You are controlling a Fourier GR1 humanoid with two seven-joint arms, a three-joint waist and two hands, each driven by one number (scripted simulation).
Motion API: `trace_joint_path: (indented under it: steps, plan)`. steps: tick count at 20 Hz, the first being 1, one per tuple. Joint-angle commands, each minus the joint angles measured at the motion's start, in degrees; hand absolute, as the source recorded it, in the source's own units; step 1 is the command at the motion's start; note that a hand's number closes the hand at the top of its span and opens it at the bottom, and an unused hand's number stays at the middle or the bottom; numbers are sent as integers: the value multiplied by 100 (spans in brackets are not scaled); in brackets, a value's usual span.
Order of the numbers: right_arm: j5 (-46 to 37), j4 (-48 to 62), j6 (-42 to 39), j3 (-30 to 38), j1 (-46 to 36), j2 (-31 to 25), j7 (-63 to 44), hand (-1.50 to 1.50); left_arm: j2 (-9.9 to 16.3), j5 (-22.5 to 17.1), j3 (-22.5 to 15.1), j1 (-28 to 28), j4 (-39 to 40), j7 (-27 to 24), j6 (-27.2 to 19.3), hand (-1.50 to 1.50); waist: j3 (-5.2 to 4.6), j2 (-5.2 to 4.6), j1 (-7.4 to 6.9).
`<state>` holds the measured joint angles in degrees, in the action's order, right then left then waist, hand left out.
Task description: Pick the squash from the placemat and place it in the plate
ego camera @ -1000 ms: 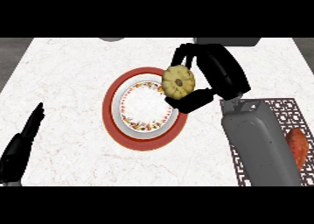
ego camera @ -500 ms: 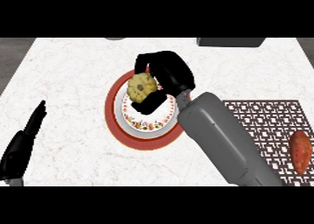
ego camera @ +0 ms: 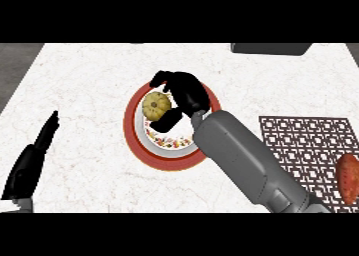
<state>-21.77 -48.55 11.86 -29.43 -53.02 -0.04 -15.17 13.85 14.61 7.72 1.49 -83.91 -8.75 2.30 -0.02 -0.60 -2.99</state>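
I had the right hand (ego camera: pixel 183 95) over the round red-rimmed patterned plate (ego camera: pixel 138 137) on the white marbled desk (ego camera: pixel 86 75), its fingers curled round the small yellow ribbed squash (ego camera: pixel 155 104), held above the plate's upper part. Left hand (ego camera: pixel 30 162) rested open at the lower left. An orange sweet potato (ego camera: pixel 349 176) lay on the brown lattice placemat (ego camera: pixel 304 140)

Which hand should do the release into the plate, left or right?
Right. The right hand is curled round the squash directly over the plate. The left hand rests open near the left edge.
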Motion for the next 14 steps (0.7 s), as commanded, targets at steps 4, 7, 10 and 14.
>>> trace_joint_path:
  steps: [4,7,10,14]
  plan:
    - [1072,845,940,-728,-62,4,544,-150,50,-96,77,11,-265,239,120,0,4,10,-2]
    - [1460,721,1404,-416,-142,4,841,-150,-72,38,16,-13,-40,86,-44,0,5,-1,6]
    - [1740,579,1657,307,-130,4,1234,-150,144,-54,157,-26,-27,91,121,0,8,11,113]
    - [1870,588,2066,751,-238,3,993,-150,69,-180,153,269,-482,341,206,0,6,57,170]
